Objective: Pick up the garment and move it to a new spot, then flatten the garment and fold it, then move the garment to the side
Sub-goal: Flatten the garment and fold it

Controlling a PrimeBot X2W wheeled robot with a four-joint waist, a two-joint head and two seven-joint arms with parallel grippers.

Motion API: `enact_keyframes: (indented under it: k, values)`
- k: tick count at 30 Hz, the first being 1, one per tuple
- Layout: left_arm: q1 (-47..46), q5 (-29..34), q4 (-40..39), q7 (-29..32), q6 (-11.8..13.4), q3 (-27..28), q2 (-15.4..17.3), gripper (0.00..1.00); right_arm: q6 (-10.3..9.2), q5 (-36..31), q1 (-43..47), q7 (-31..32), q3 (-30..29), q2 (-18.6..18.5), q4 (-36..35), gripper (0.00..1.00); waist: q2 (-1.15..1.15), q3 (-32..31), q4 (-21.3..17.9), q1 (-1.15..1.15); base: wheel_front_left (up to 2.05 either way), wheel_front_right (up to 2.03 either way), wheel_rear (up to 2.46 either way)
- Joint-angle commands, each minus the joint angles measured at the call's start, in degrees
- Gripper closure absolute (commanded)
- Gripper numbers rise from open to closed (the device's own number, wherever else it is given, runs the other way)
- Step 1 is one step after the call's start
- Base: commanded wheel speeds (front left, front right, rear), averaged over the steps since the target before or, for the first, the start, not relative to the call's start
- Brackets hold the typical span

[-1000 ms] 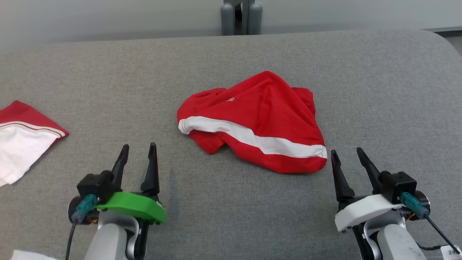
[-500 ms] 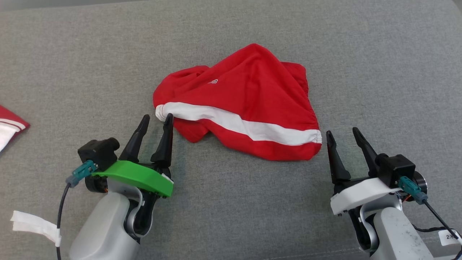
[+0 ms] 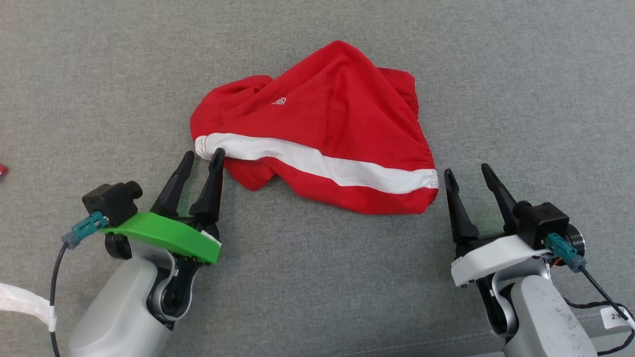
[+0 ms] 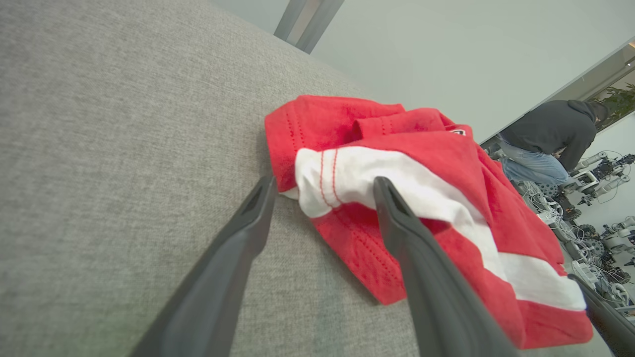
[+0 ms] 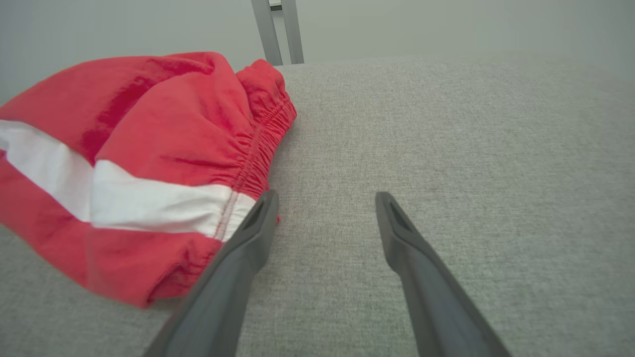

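The garment (image 3: 327, 129) is a pair of red shorts with a white stripe, lying crumpled on the grey cloth surface (image 3: 521, 89). My left gripper (image 3: 203, 156) is open at the garment's left corner. In the left wrist view the garment's (image 4: 397, 173) white hem corner lies between the open fingers of that gripper (image 4: 322, 186), and the right finger overlaps the cloth. My right gripper (image 3: 465, 171) is open just right of the elastic waistband end. In the right wrist view that gripper (image 5: 325, 198) has its left finger beside the garment's (image 5: 149, 148) edge and bare surface between the fingers.
A sliver of another red cloth (image 3: 2, 170) shows at the far left edge. A white tape strip (image 3: 25, 300) hangs on my left arm's cable. In the left wrist view a person (image 4: 550, 139) bends over among robots beyond the surface.
The camera has tilted down, so the whole picture shifted. My left gripper has moved forward to the garment's left corner, and my right gripper has closed in on its right end. Both stayed open.
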Motion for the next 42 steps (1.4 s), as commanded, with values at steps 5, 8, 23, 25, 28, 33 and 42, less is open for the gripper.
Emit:
enact_keyframes:
  k: [5,8,23,25,28,33,42]
  values:
    - [-0.72,-3.66,0.23,0.06,-0.27,-1.64,1.25,0.00,-0.09,-0.13,-0.82,-0.18,0.34,-0.09,0.02,0.00,0.00,0.09,-0.08,0.00,0.00,0.00,0.00]
    - [-1.15,-6.06,-0.90,0.06,-0.27,-2.11,1.43,0.00,-0.09,0.13,-0.88,-0.18,0.70,-0.09,-0.09,0.00,0.00,0.22,-0.30,0.00,0.00,0.00,0.00]
    - [-2.38,-9.20,-1.74,0.06,-0.27,-3.89,3.93,0.00,-0.08,0.66,-1.35,-0.18,0.89,-0.09,-0.19,0.00,0.00,1.95,-1.44,0.00,0.00,0.00,0.00]
    - [-2.51,-8.70,-1.52,0.06,-0.27,-3.62,3.81,0.00,-0.09,0.84,-1.42,-0.18,0.91,-0.09,-0.17,0.00,0.00,2.13,-1.47,0.00,0.00,0.00,0.00]
    - [-2.59,-7.79,-1.81,0.06,-0.27,-3.27,3.56,0.94,-0.09,0.89,-1.45,-0.18,0.89,-0.09,-0.07,0.00,0.00,2.37,-1.40,0.00,0.00,0.00,0.00]
    - [-1.79,-6.09,-2.99,0.06,-0.27,-2.95,3.43,1.00,-0.09,1.45,-0.81,-0.18,1.17,-0.08,0.13,0.00,0.00,2.41,-0.92,0.00,0.00,0.00,0.00]
    - [-0.91,-4.83,-4.52,0.05,-0.26,-2.33,3.32,1.00,-0.08,5.11,0.92,-0.18,3.90,-0.08,-0.59,0.00,0.00,2.03,-0.35,0.00,0.00,0.00,0.00]
